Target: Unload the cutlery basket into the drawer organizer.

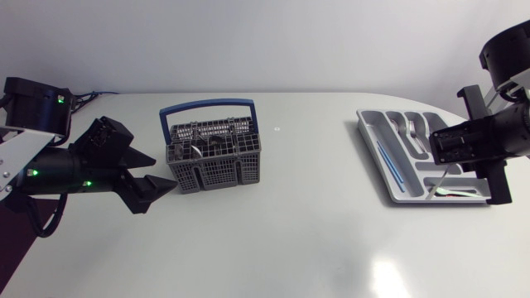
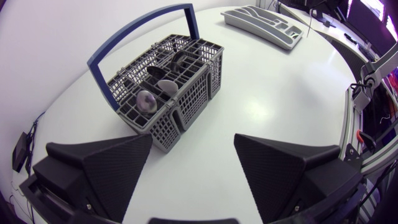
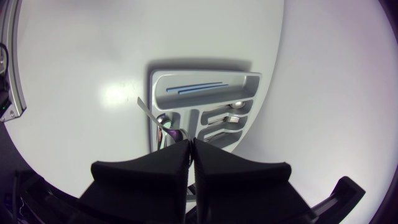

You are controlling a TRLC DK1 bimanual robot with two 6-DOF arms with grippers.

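The grey cutlery basket (image 1: pixel 213 164) (image 2: pixel 186 93) with a blue handle stands left of centre, with spoons (image 2: pixel 147 99) and other cutlery upright in it. My left gripper (image 1: pixel 164 172) (image 2: pixel 193 140) is open, low over the table just short of the basket's near corner, holding nothing. The grey drawer organizer (image 1: pixel 373 136) (image 3: pixel 158 84) lies at the right. It holds blue-handled pieces (image 1: pixel 389 164) (image 3: pixel 199 87) in the long slot and a fork (image 3: pixel 233 116) and a spoon (image 3: pixel 235 102) in shorter slots. My right gripper (image 1: pixel 445 170) (image 3: pixel 189 144) hangs over the organizer's near end, shut on a silver piece of cutlery (image 3: pixel 149 111).
The organizer (image 2: pixel 261 22) sits close to the table's rounded right edge. White tabletop spans the gap between basket and organizer.
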